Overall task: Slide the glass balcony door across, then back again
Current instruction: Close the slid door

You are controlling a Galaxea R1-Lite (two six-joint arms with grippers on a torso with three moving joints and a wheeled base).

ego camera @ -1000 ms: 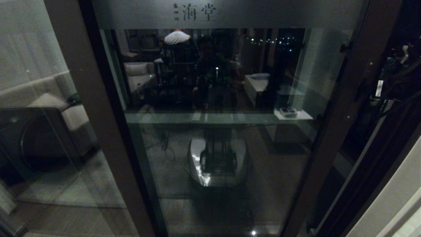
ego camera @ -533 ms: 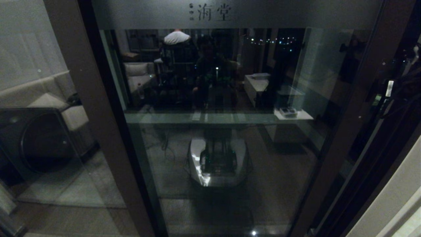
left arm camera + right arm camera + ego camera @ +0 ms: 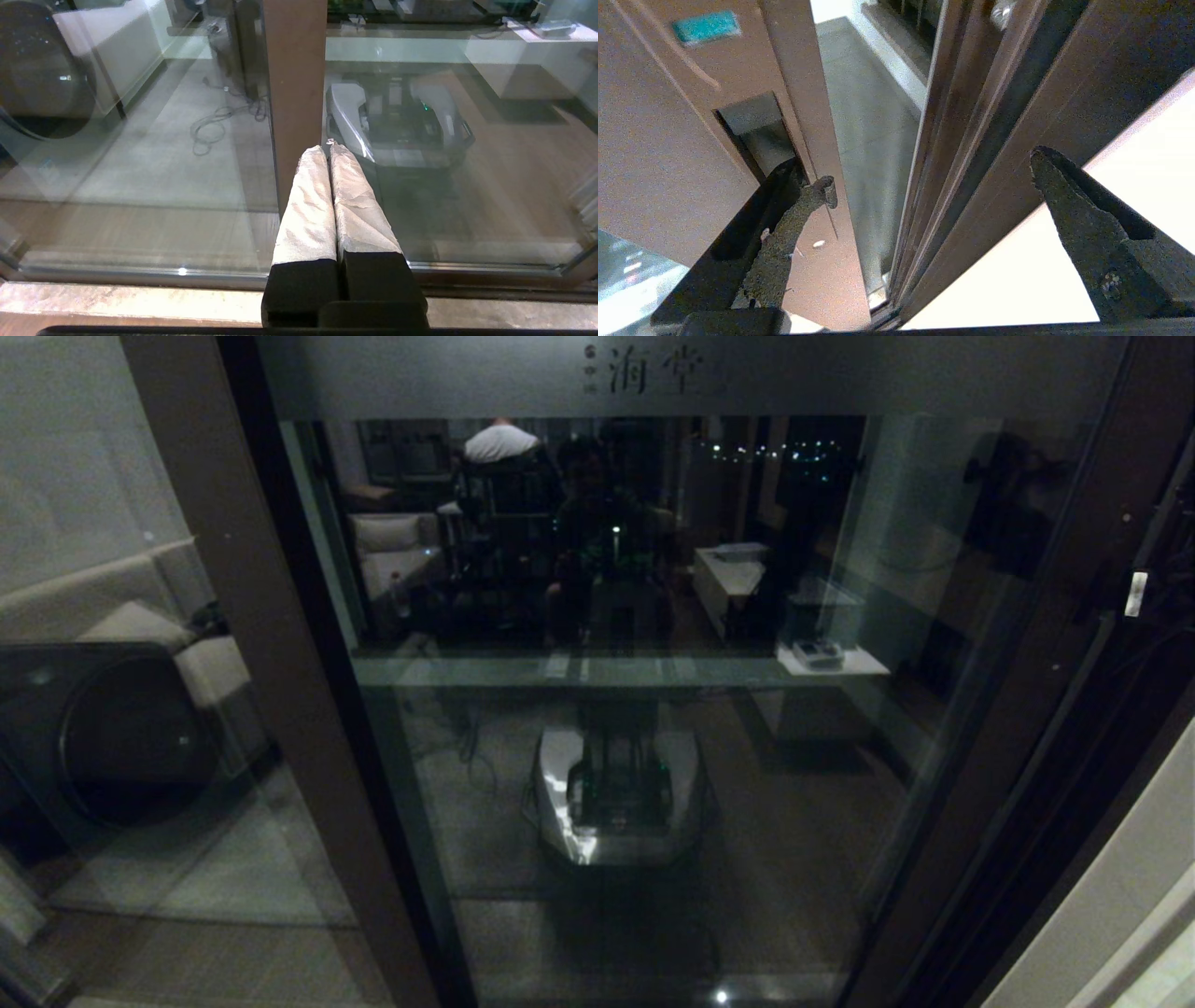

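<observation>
right gripper [image 3: 924, 182] jaws wide, one in handle slot [image 3: 756, 126]

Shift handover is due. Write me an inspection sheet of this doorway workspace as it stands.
Surface: stone sill under the track, bare.
Job's things: glass balcony door nearly shut; narrow gap at jamb.
Clutter: nothing seen.
Grippers: right gripper open, one finger in the handle slot; left gripper parked low, jaws shut.
Cables: loose cord on the floor behind the glass.
Surroundings: fixed panel, sofa behind it.
</observation>
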